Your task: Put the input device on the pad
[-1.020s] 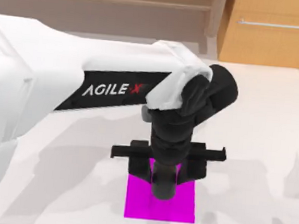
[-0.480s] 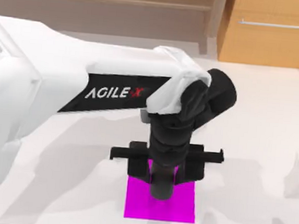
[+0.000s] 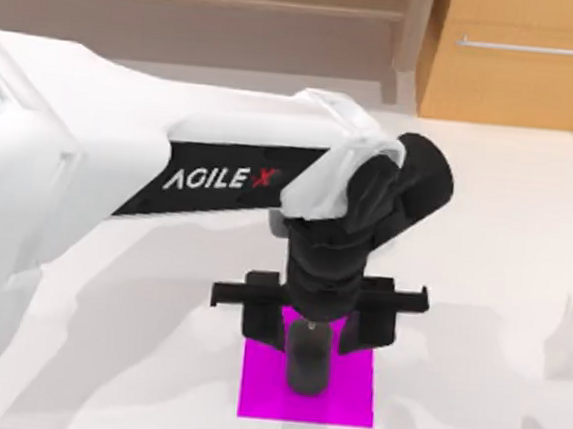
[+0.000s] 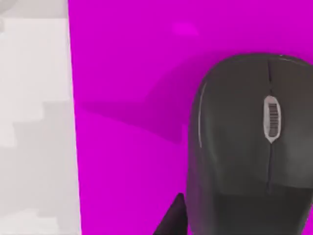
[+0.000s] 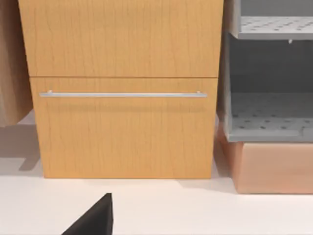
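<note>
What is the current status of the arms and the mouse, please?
Left end effector over the pad. Mouse lying on pad. Right arm parked, facing wooden cabinet. Nothing in the way.

Over the last second the white AgileX left arm has moved only slightly, its black wrist housing ending a little lower in the top view than before. The left gripper [image 3: 315, 329], black with wide flat jaws, has lowered slightly and opened. The small dark grey-black rounded mouse [image 3: 308, 362] now shows more of its smooth top below the gripper, resting on the flat bright magenta square pad [image 3: 261, 388], with its small pale scroll wheel visible.
</note>
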